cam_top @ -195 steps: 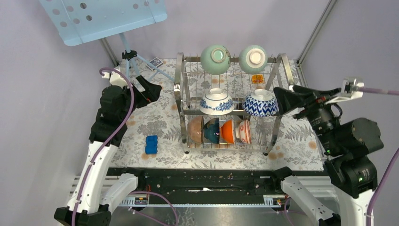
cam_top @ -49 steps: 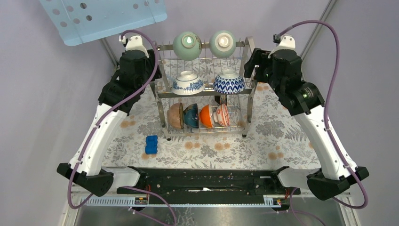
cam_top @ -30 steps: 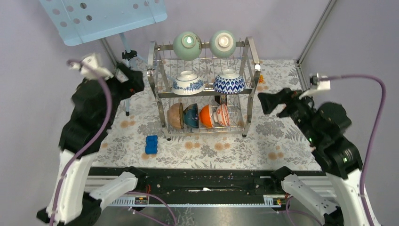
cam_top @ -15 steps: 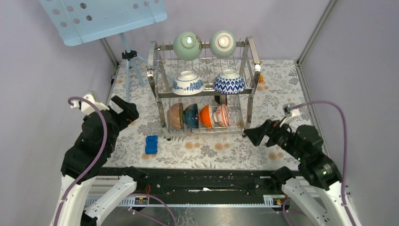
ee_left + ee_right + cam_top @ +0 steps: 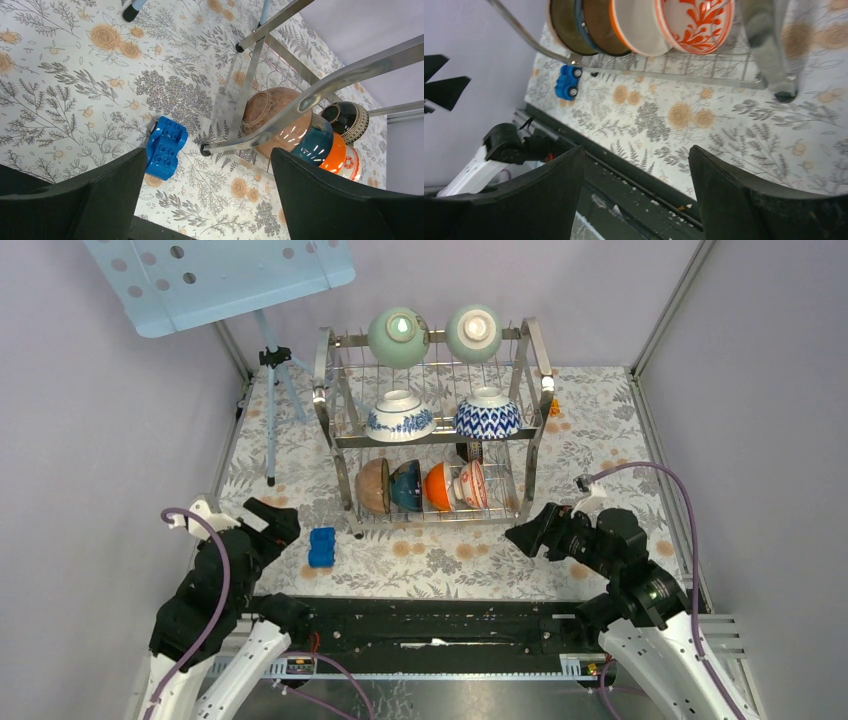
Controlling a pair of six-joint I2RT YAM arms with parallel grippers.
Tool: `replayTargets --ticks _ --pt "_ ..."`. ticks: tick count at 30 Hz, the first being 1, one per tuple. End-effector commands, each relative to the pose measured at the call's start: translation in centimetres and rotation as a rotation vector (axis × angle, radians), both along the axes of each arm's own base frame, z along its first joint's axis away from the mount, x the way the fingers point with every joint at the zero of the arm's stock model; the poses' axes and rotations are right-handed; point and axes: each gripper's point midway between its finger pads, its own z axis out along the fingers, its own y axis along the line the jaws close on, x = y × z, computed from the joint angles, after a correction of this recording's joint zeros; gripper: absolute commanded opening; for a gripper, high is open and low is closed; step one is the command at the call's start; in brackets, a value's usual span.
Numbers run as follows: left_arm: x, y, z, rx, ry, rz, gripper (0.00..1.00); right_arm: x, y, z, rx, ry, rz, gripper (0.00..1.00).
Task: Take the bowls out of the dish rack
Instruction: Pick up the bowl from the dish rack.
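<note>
The steel dish rack (image 5: 327,370) stands mid-table. Two pale green bowls (image 5: 398,336) sit on its top edge, and two blue-and-white ones (image 5: 399,416) lie upside down on the upper shelf. On the lower tier, brown (image 5: 372,486), dark teal (image 5: 405,486), orange-white (image 5: 436,487) and red-patterned (image 5: 468,484) bowls stand on edge. My left gripper (image 5: 283,523) hangs open near the rack's front left foot, with the brown bowl (image 5: 270,107) ahead of it. Off the front right foot my right gripper (image 5: 520,535) is open, facing the red-patterned bowl (image 5: 696,20). Neither holds anything.
A blue toy brick (image 5: 321,546) lies on the floral cloth by the left gripper (image 5: 209,165). A pale blue perforated stand (image 5: 220,275) on a tripod (image 5: 272,400) is at the back left. The black base rail (image 5: 430,615) runs under the right gripper (image 5: 638,160).
Both arms have drawn back from beside the rack and dropped low toward the near edge. The rack and its bowls have stayed put over the last second.
</note>
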Motion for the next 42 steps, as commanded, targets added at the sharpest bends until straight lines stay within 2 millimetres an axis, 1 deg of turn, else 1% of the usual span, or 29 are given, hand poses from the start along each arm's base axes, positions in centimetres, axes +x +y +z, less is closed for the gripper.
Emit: replayTargets --ticks 1,5,9,12,16,19,20,22,23,24,26,28,30,34,36,38,39,40,42 --pt "0.4 -0.7 0.6 -0.078 -0.064 -0.006 0.99 2.2 -1.5 1.4 -0.083 -0.08 -0.094 0.81" --pt "0.8 -0.9 0.6 -0.064 -0.051 -0.008 0.99 3.4 -2.6 1.5 -0.155 -0.101 -0.151 0.81" --pt "1.4 -1.3 0.2 -0.052 -0.019 -0.012 0.99 4.6 -3.4 3.1 -0.213 -0.149 -0.183 0.81" --pt "2.0 -1.7 0.2 -0.053 -0.02 -0.021 0.99 5.7 -4.8 4.4 -0.303 -0.187 -0.232 0.8" --pt "2.6 -1.7 0.8 -0.039 -0.036 -0.02 0.99 6.7 -7.7 7.2 -0.43 -0.254 -0.337 0.81" --pt "2.9 -1.3 1.3 -0.009 -0.04 -0.007 0.99 7.3 -10.7 8.8 -0.534 -0.261 -0.47 0.81" --pt "3.0 -1.2 1.4 0.001 -0.039 -0.003 0.99 7.5 -11.6 9.0 -0.566 -0.254 -0.514 0.84" --pt "3.2 -0.9 1.7 0.023 -0.043 0.007 0.99 7.8 -14.0 9.6 -0.638 -0.231 -0.643 0.92" --pt "3.4 -0.8 1.9 0.031 -0.046 0.012 0.99 7.9 -14.9 10.0 -0.653 -0.232 -0.709 0.95" --pt "3.4 -0.7 2.1 0.039 -0.049 0.015 0.99 8.1 -15.7 10.4 -0.655 -0.238 -0.769 0.96" --pt "3.6 -0.6 2.3 0.054 -0.053 0.017 0.99 8.3 -16.5 11.4 -0.605 -0.258 -0.868 0.94" --pt "3.8 -0.6 2.4 0.062 -0.056 0.016 0.99 8.6 -16.0 12.3 -0.549 -0.282 -0.871 0.94" --pt "3.9 -0.6 2.2 0.068 -0.052 0.014 0.99 8.8 -14.9 13.2 -0.542 -0.308 -0.789 0.99" --pt "4.0 -0.7 1.5 0.075 -0.041 0.01 0.99 8.7 -13.0 15.1 -0.452 -0.384 -0.699 1.0" --pt "4.0 -0.8 1.2 0.079 -0.037 0.005 0.99 8.3 -12.9 16.2 -0.383 -0.443 -0.704 1.0" --pt "4.0 -0.9 1.2 0.087 -0.038 -0.008 0.99 7.5 -13.4 17.4 -0.283 -0.507 -0.751 1.0" --pt "4.0 -0.9 1.3 0.091 -0.043 -0.014 0.99 6.9 -13.3 17.9 -0.248 -0.544 -0.741 1.0" --pt "4.0 -0.9 1.4 0.094 -0.049 -0.02 0.99 6.2 -12.4 18.4 -0.228 -0.602 -0.668 1.0" --pt "4.0 -1.1 1.4 0.099 -0.059 -0.034 0.99 4.8 -9.7 18.6 -0.198 -0.705 -0.476 1.0"
